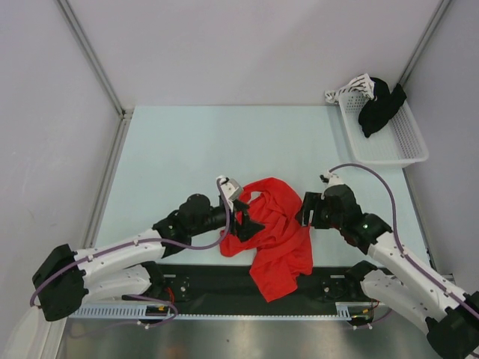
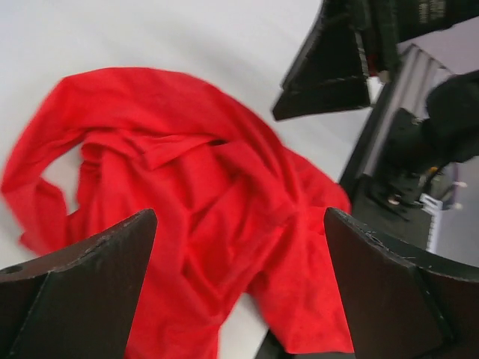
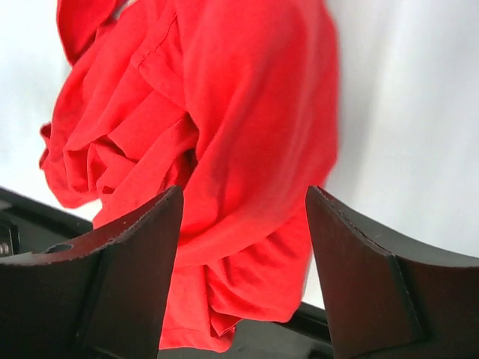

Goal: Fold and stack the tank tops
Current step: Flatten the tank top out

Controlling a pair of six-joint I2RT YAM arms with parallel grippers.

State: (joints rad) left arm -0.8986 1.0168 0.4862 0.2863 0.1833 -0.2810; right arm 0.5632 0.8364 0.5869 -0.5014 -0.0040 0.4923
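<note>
A bright red tank top (image 1: 275, 232) lies crumpled at the table's near edge between my two arms, its lower part hanging over the black front strip. My left gripper (image 1: 243, 213) is open at its left side, above the cloth; the left wrist view shows the red tank top (image 2: 194, 202) spread below the open jaws. My right gripper (image 1: 305, 213) is open at its right edge; the right wrist view shows the bunched red fabric (image 3: 224, 149) between and beyond the fingers. Neither gripper holds anything.
A white mesh basket (image 1: 393, 142) stands at the back right with a black garment (image 1: 380, 105) and a white patterned one (image 1: 352, 88) in it. The black front strip (image 1: 202, 280) runs along the near edge. Grey walls enclose the table.
</note>
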